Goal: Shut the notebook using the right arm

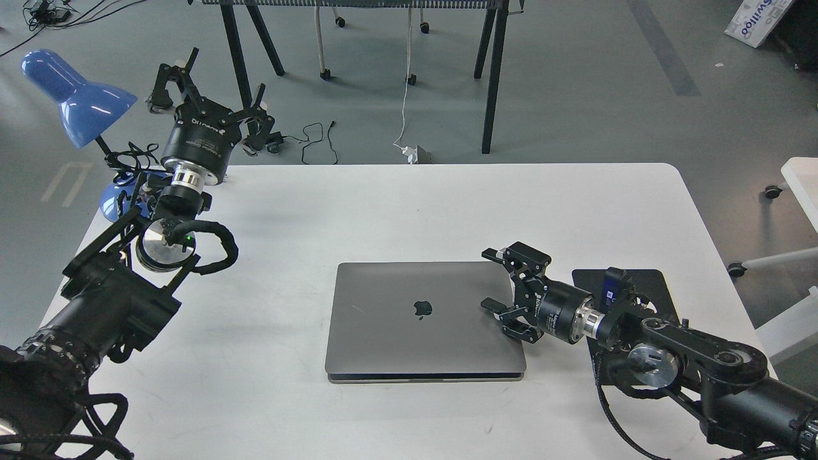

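Note:
The space-grey notebook (pixel 425 319) lies near the middle of the white table with its lid folded down almost flat, the dark apple logo facing up. A thin dark gap shows along its front edge. My right gripper (pixel 493 281) is open, its fingers spread, resting over the lid's right edge; the lower finger (pixel 492 305) lies on the lid. The right arm comes in from the lower right. My left gripper (pixel 208 86) is open and empty, held high at the table's far left corner, well away from the notebook.
A black mouse pad (pixel 632 284) lies right of the notebook, partly under the right arm. A blue desk lamp (pixel 77 96) stands at the far left edge. The white table (pixel 409 204) has bare surface behind the notebook. Table legs and cables stand on the floor beyond.

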Robot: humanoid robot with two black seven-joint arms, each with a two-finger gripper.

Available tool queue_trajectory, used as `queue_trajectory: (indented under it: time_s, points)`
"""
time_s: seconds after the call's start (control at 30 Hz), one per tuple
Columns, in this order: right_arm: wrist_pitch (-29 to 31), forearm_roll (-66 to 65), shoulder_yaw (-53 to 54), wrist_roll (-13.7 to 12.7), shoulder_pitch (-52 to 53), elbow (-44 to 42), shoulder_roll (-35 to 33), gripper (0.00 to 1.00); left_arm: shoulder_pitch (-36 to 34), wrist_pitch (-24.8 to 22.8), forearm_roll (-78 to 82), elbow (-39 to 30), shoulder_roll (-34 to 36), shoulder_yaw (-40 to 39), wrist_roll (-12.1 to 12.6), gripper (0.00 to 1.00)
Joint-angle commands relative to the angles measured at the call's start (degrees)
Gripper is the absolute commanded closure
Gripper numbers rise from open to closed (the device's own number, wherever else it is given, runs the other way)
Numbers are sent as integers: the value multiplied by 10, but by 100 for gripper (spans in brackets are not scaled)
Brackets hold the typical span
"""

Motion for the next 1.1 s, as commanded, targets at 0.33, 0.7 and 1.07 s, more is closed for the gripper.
queue_trajectory:
  time_s: [0.33, 0.7, 1.07]
  points:
    - [-19, -3, -4, 0, -6, -12, 2, 0, 0, 0, 0, 0, 0, 0, -1, 0]
    - [-13, 2, 140, -1, 9, 20, -10, 0, 0, 0, 0, 0, 0, 0, -1, 0]
    - [-22, 63, 423, -67, 57, -38, 9, 0, 0, 0, 0, 0, 0, 0, -1, 0]
